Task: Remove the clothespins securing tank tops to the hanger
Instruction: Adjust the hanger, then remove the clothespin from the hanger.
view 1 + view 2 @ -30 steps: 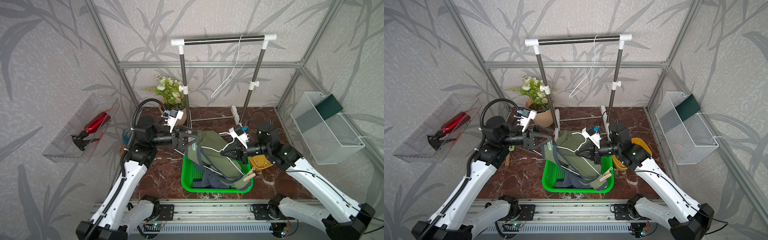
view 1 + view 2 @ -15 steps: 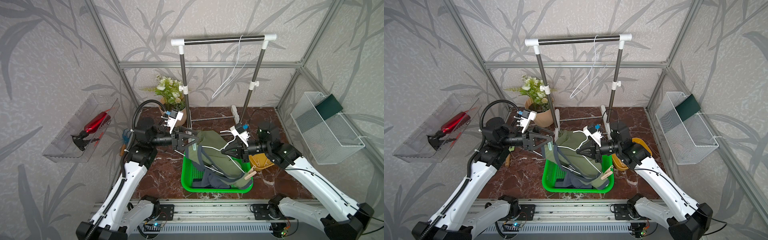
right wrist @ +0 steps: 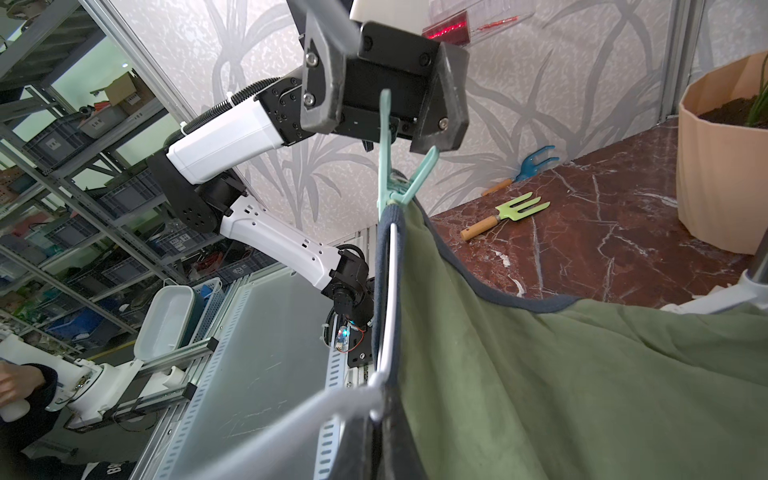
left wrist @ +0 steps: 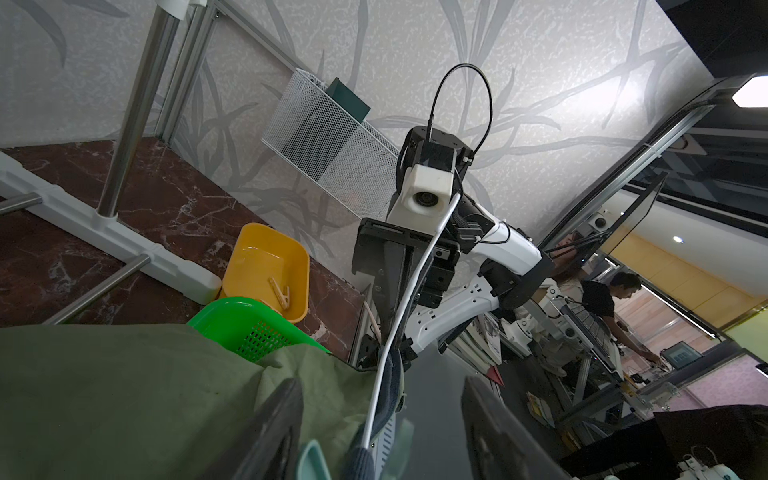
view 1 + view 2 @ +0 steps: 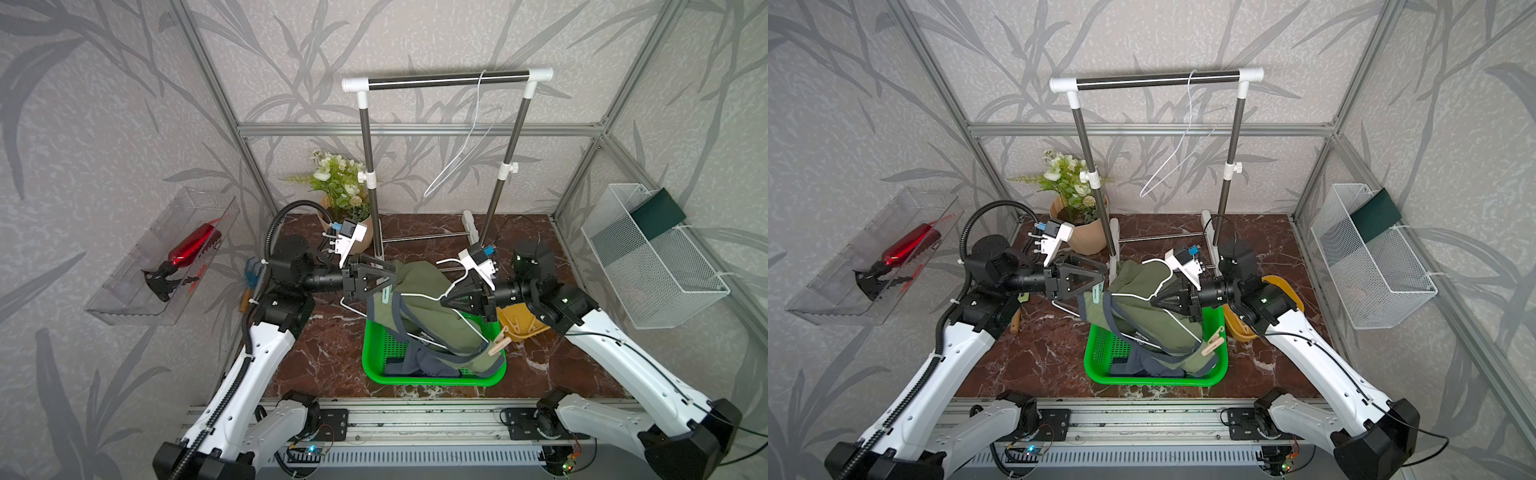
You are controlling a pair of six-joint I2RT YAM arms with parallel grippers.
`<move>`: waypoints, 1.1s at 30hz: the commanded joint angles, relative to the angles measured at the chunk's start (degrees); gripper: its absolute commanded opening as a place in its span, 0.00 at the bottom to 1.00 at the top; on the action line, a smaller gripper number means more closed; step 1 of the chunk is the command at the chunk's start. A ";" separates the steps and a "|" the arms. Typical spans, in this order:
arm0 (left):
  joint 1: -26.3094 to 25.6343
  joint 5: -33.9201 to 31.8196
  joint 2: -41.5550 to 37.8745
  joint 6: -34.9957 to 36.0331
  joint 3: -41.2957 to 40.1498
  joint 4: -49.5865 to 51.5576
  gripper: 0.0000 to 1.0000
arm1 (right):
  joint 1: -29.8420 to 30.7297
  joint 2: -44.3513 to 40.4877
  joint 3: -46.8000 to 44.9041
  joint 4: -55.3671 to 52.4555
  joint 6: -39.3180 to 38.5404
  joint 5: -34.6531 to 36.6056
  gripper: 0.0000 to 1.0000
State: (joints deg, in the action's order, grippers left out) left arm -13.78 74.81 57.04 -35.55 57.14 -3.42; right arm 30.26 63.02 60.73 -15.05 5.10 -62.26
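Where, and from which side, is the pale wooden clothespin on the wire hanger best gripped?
Likely the pale wooden clothespin by its two free prongs: they splay outward toward the yellow bin, clear of the olive-green tank top. Approach from that side.

The left arm (image 5: pixel 266 357) and the right arm (image 5: pixel 623 357) are built alike: long links are clad in white shells, and black joints are set between them. Small round holes (image 3: pixel 306 246) are punched in the shells. A black ribbed hose (image 5: pixel 272 224) is run along the left arm (a thin black cable (image 4: pixel 461 65) is looped at the right arm's wrist). The left gripper (image 5: pixel 388 282) and the right gripper (image 5: pixel 444 300) are each made as a black triangular frame, and silver screws (image 3: pixel 308 99) are sunk into the left one. A white camera box (image 4: pixel 424 193) is mounted on each wrist. A green light (image 5: pixel 1263 299) is lit on the right arm.
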 commanded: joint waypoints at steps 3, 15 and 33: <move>-0.66 3.67 -0.28 0.58 0.06 0.76 0.58 | -1.51 -0.18 0.55 3.72 0.38 -0.57 0.00; -0.65 -2.34 0.91 3.54 0.43 4.65 0.74 | -1.98 -2.01 0.01 1.12 -0.54 -0.71 0.00; -0.72 -1.24 0.44 0.99 0.47 3.99 0.52 | -1.97 -0.56 1.88 -0.53 -3.19 1.91 0.00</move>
State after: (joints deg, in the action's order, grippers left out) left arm -14.22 72.31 58.48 -34.06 57.17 2.31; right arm 28.45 62.11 60.80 -15.79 2.90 -60.64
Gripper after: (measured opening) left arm 0.529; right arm 0.057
